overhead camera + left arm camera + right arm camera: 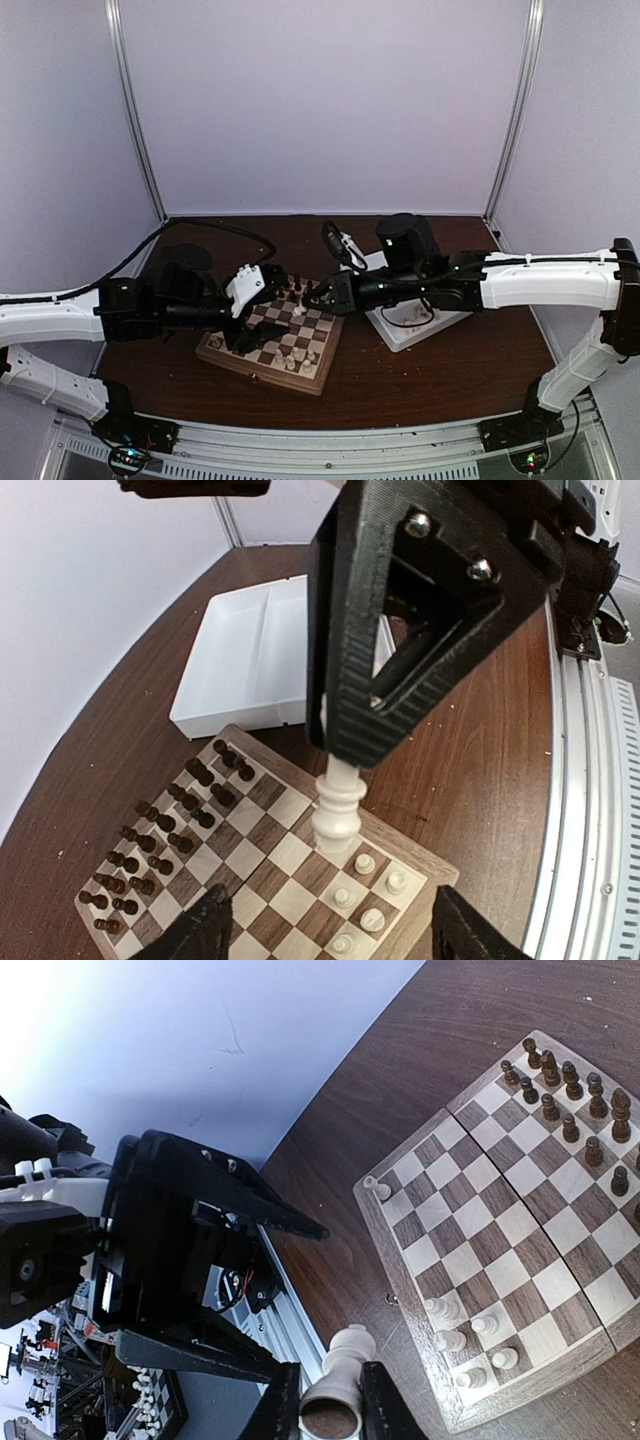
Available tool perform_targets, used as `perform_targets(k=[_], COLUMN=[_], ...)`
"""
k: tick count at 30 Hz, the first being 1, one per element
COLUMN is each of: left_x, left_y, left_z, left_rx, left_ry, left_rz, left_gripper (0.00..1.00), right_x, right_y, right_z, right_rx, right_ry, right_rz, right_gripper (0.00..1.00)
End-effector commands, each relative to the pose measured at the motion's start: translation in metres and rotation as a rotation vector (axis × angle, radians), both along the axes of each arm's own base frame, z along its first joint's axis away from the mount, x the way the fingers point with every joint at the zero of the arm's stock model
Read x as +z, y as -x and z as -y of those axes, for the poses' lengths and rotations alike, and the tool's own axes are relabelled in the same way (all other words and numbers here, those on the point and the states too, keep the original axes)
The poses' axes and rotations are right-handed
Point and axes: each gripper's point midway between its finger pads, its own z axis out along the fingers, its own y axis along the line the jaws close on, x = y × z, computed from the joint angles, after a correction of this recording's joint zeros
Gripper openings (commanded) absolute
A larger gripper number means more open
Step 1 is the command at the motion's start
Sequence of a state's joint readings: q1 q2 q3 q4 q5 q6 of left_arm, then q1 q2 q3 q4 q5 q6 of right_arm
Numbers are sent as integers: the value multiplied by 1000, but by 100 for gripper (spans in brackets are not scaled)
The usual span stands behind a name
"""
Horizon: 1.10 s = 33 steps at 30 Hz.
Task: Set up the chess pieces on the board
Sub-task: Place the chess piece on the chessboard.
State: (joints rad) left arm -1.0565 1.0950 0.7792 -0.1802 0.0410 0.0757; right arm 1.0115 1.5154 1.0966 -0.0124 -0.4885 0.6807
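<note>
Cream wood, shaped into round bumps like a tiny bedpost: that is the cream piece [338,805] the right gripper [333,1410] is pinching. Its two black fingers are ribbed on the inside and squeeze the piece near its base from both sides. From the right wrist view I can see the flat round bottom of the piece, and it looks brown and fuzzy. The piece is held tipped on its side over a light square near the edge of the board [500,1260]. I cannot tell if it touches the square.

The left gripper [330,925] is over the same end of the board. Its rough black fingers [200,930] are spread wide apart with nothing between them, so it is open.

The board is smooth wood with light and dark brown squares and a thick plain frame. A few small cream pieces [365,864] stand close together in one corner, right beside the held one. The dark pieces [572,1078] are little knobby shapes lined up in rows at the far end.

A white plastic tray [240,715] with straight low walls sits just beside the board on the dark brown counter [470,780], which has long wood-grain lines.
</note>
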Motion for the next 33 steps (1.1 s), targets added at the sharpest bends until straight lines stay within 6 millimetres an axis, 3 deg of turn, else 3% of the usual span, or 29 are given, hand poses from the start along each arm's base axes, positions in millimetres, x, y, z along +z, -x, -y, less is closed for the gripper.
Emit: perform_targets(k=[1,3,5,6,11,15,18,20,25,33], left_x=[21,23,24,25,34,51,61,68,87,105], left_y=[-2,-2,-2,-2,-18,-23,-47,-53,-51,-48], left_z=[0,-1,-1,-1,-9,-14,-41,-51,-59,-39], left_rx=[32,37,41,44,173,231,459,499,464,344], left_ry=[89,99,108,113,171,298,405,433,564,687], left_rz=[22,22,20,15,-4,-29,-99,-125,-234,-359], left_gripper=[73,81,97,98,98,98,98,98,98,98], right_x=[3,4,5,5,8,26,36,44,56,73], right_y=[-7,-8,-9,-10,-11,-11,-10,-10,-9,-7], right_z=[13,15,17,18,23,24,27,30,37,35], right_rx=[-41,-47,-53,-59,-71,-82,-93,-104,-126,-114], right_ry=[9,7,5,6,-7,-92,-142,-170,-226,-307], right_rz=[39,45,49,52,66,99,120,136,166,198], right_gripper=[0,0,0,0,0,0,0,0,0,0])
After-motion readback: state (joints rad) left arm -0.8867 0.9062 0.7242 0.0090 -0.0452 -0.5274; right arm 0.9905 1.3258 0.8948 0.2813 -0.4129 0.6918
